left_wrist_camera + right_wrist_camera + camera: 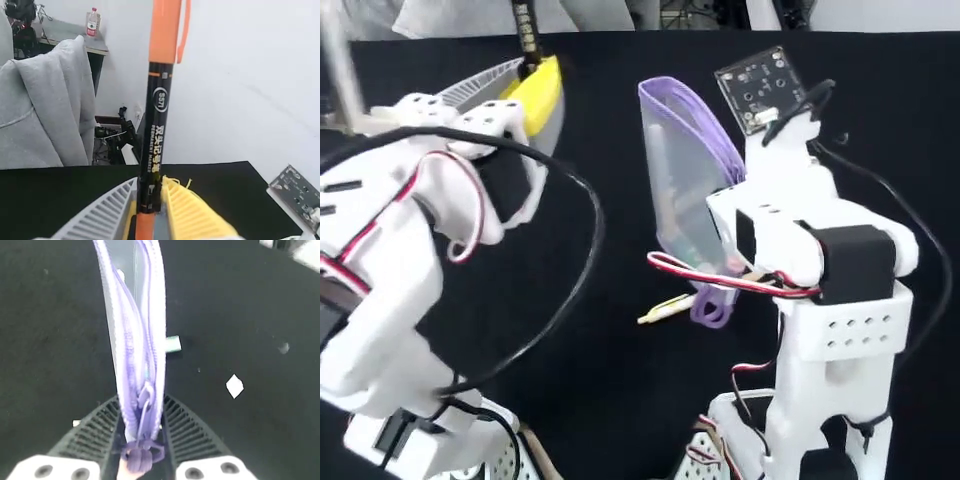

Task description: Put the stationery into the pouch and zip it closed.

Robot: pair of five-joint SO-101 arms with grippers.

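At the near edge of the table [620, 400], the two arm bases stand side by side. Just beyond them a slim pen [665, 312] lies flat on the black surface, just beside a purple loop [710, 305] that hangs under the pouch.

**Right gripper** [142, 440]: pressed together on the slider end of the zipper [150, 320]. The pouch [685, 170] is held upright over the middle of the table, with the purple zipper band along its upper edge. Away from the jaws the two zipper tapes stand slightly apart.

**Left gripper** [150, 212]: pinching an orange-and-black permanent marker [157, 125] near one end. The rest of the barrel projects beyond the jaws. In the high view this gripper sits at the far left of the table, well apart from the pouch.

**Handling notes (assessment):**
- Pouch: thin translucent film, light and limp. Held at one corner only, it is likely to swing, and its mouth to collapse narrow. The zipper tape is probably the stiffest part and the best place to grip.
- Marker: light, rigid, with a smooth plastic barrel. With an end grip it may pivot or slide in the jaws. Present it tip-first, in line with the mouth.
- Pen: thin and low on the surface. Grip it across the barrel at mid-length.
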